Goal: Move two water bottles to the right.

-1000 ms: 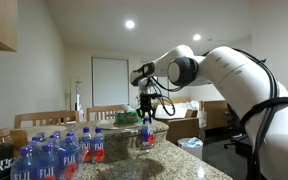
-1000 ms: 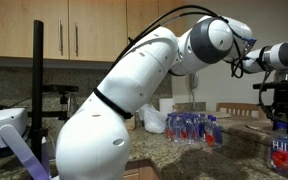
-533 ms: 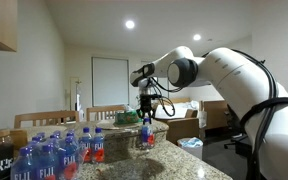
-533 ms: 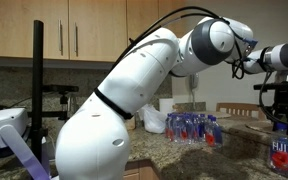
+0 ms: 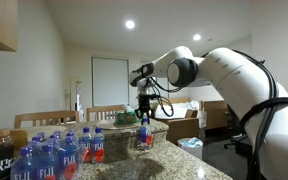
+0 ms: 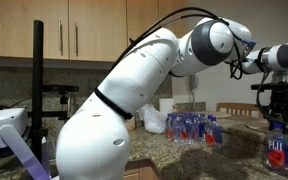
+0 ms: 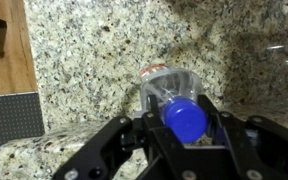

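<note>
My gripper (image 7: 184, 118) is shut on the neck of a clear water bottle (image 7: 169, 90) with a blue cap and a faint red band, seen from above over the granite counter (image 7: 84, 60). In an exterior view the gripper (image 5: 145, 120) holds this bottle (image 5: 145, 137) upright at counter height, to the right of the group of red-labelled water bottles (image 5: 92, 147). That group also shows in an exterior view (image 6: 194, 128). There a blue FIJI label (image 6: 276, 152) sits right below the gripper (image 6: 277, 112). Whether that label belongs to the held bottle I cannot tell.
Several blue-labelled FIJI bottles (image 5: 39, 160) crowd the near left of the counter (image 5: 174, 165). Wooden chairs (image 5: 44, 118) stand behind it. A plastic bag (image 6: 154, 120) lies beside the red-labelled group. A dark panel (image 7: 9, 120) borders the counter in the wrist view.
The gripper and the bottle under it have shifted very slightly in one exterior view. The grip is unchanged.
</note>
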You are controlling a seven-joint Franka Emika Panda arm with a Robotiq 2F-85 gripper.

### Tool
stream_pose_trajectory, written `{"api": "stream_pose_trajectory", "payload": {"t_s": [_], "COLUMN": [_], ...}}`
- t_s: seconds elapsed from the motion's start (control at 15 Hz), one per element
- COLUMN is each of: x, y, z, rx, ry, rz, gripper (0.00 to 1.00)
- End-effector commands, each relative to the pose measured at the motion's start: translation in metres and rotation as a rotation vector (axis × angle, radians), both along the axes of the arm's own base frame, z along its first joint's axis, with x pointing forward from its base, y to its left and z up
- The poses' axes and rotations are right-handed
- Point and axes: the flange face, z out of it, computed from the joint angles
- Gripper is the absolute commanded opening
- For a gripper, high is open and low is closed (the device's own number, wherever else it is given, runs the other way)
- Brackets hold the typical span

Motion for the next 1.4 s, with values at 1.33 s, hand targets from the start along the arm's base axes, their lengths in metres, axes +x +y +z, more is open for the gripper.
{"api": "stream_pose_trajectory", "payload": {"t_s": [1.33], "x": [-0.013], "y": [0.033], "z": [-0.023], "rx": [-0.029], "ry": [-0.067], "rz": [0.068], "gripper": [0.18]}}
